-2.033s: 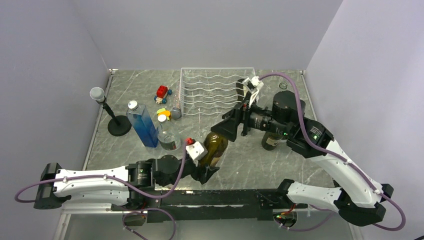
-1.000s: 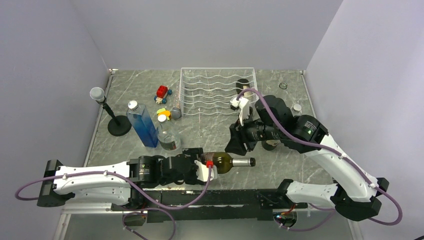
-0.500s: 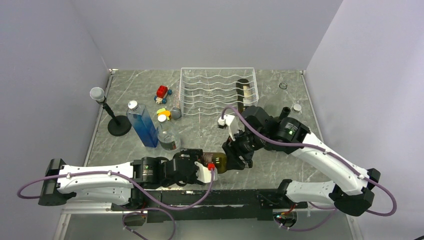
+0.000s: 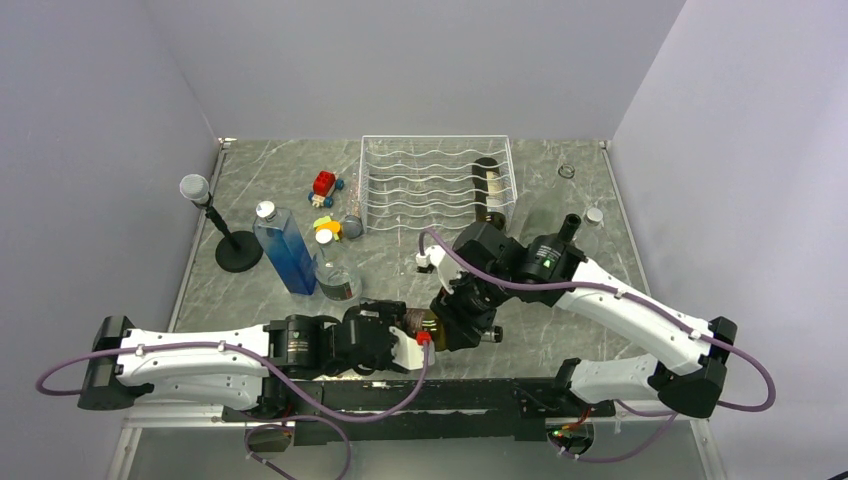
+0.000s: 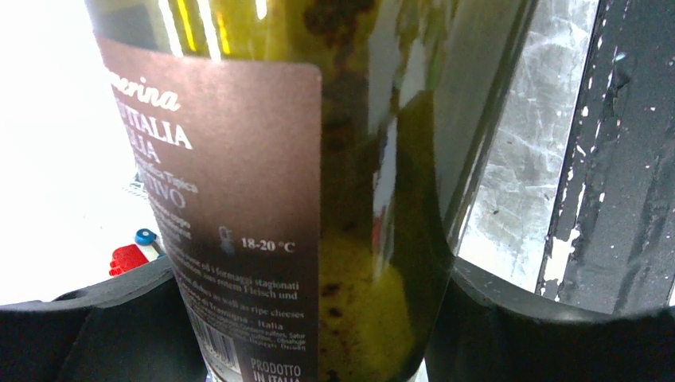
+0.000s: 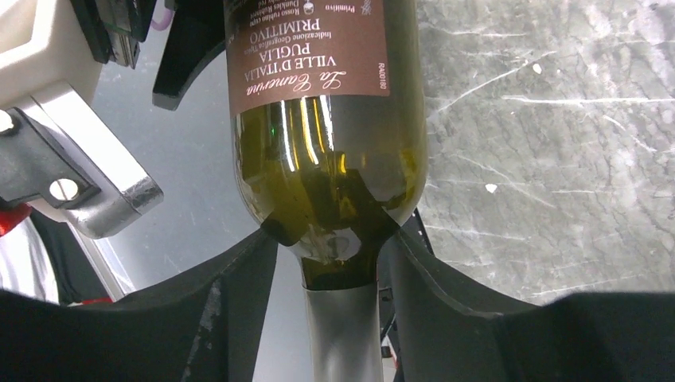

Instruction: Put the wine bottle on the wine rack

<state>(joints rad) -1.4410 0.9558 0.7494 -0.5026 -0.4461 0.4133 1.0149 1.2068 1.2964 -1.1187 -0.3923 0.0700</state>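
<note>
wine bottle [image 4: 432, 322]: level at bench [image 4: 400, 260] 6 o'clock, wine rack [image 4: 435, 137] at 12 | left claw [image 5: 318, 318]: clamped on body | right claw [image 6: 338, 263]: part-open astride neck, grip unclear | risk: left lets go early → bottle drops, rolls

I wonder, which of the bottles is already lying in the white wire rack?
The dark bottle in the rack's rightmost groove. The blue bottle and clear bottle stand upright beside it; the green wine bottle is held by the left gripper.
</note>
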